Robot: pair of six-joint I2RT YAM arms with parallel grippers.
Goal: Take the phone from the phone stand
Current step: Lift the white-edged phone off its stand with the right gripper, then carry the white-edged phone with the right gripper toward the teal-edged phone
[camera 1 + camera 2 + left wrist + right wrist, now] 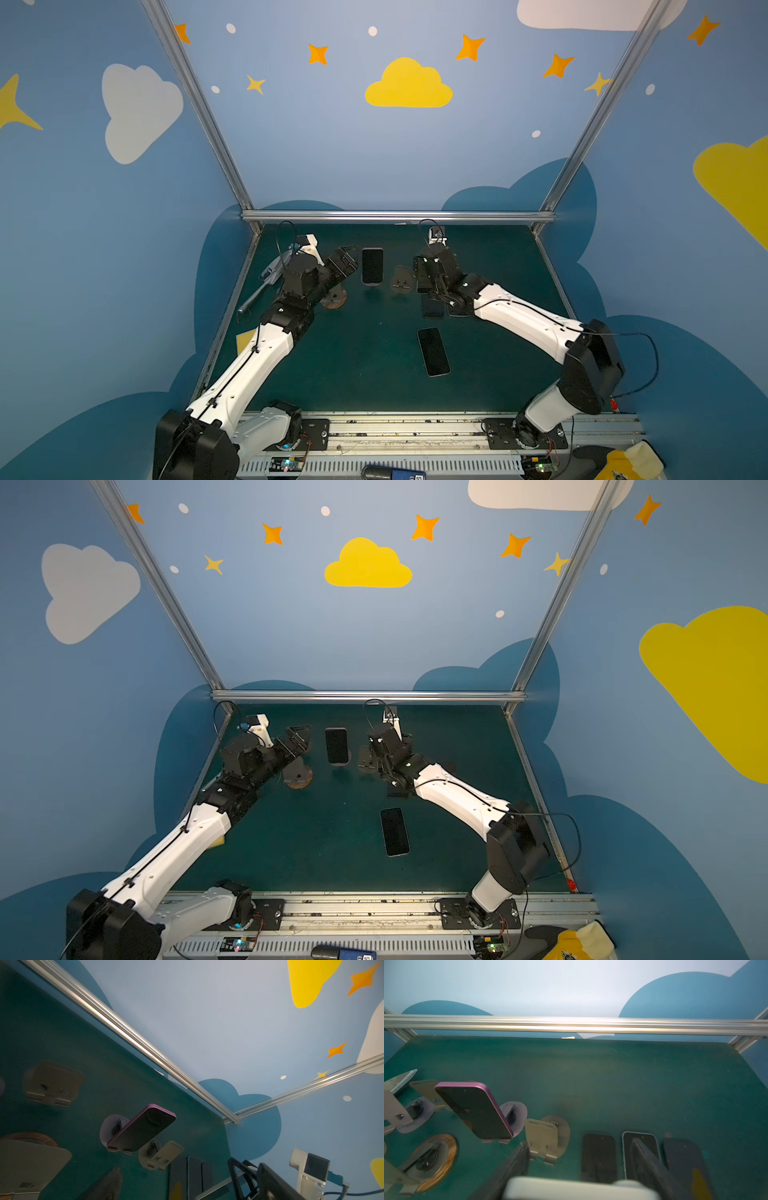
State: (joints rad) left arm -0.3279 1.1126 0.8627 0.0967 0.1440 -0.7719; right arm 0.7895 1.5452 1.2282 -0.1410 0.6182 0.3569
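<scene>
Left gripper point(352, 258), jaws wide and empty, hangs just beside the phone point(372, 266), which leans back on its stand point(107, 1128). Right gripper point(579, 1142), jaws apart and also empty, hovers over flat phones point(599, 1155) nearby. A sideways nudge could tip the stand or slide the phone off before any grip closes.

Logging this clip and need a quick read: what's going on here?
Two robot arms work over a green table. A purple-edged phone sits propped on its phone stand at the back, and nothing grips it. The left gripper is open just beside it, apparently lining up to take it. The right gripper hangs open over phones lying flat, next to an empty stand. A separate phone lies nearer the front.
</scene>
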